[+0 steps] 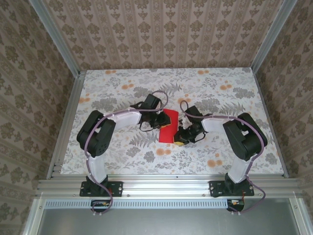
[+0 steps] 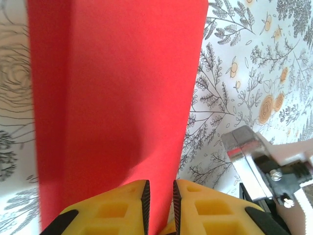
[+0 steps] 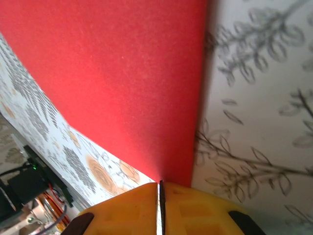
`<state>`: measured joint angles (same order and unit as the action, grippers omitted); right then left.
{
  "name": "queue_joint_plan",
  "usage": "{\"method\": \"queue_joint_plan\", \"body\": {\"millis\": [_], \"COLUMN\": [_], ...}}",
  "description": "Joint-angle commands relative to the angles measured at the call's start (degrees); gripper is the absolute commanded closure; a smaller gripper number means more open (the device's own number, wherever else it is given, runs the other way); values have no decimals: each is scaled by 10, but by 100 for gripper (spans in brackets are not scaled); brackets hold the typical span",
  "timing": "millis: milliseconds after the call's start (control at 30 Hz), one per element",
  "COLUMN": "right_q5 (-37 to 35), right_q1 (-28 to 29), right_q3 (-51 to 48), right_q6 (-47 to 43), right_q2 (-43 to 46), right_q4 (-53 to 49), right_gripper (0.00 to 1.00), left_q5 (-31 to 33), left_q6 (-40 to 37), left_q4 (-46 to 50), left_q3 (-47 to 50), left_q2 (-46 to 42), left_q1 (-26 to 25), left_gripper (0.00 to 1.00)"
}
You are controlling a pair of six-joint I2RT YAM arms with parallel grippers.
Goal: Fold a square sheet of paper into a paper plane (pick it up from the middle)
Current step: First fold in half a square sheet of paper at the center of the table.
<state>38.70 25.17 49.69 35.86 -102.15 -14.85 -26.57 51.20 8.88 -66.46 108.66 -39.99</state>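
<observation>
Top view: sheet (image 1: 169, 127) mid-table (image 1: 220, 161), narrowed to a strip, between left gripper (image 1: 157, 122) and right gripper (image 1: 182, 135).
Left wrist: jaws narrowly parted at sheet edge; hold uncertain.
Right wrist: jaws slightly parted at sheet edge.
Step, judged: early lengthwise fold. Next move calls for edge alignment and a firm crease.

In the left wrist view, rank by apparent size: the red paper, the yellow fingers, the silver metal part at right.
1. red paper, by far the largest.
2. yellow fingers of the left tool; sitting right at the camera inflates them.
3. silver metal part, smallest as seen, though it lies farther off.
</observation>
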Motion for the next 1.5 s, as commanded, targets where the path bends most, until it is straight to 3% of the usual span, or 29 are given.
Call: {"method": "queue_joint_plan", "body": {"millis": [0, 267, 733, 900, 1200, 1467], "right_q5": [38, 20, -62, -102, -221, -233], "right_q1": [3, -14, -38, -38, -15, -13], "right_q3": [4, 16, 112, 85, -8, -19], "right_q6": [59, 70, 40, 83, 245, 292], "right_q2": [-3, 29, -97, -96, -31, -29], "right_q4": [76, 105, 96, 129, 180, 185], "right_gripper": [88, 87, 88, 88, 88, 88], "left_q5": [-23, 14, 36, 18, -27, -61], "left_q6": [39, 15, -28, -12, 64, 84], "left_q4": [-45, -3, 43, 0, -179, -222], "left_q3": [37, 32, 5, 24, 104, 98], "left_q2": [15, 34, 37, 10, -30, 8], "left_q1": [-8, -8, -4, -5, -21, -33], "left_gripper": [79, 86, 93, 91, 84, 88]}}
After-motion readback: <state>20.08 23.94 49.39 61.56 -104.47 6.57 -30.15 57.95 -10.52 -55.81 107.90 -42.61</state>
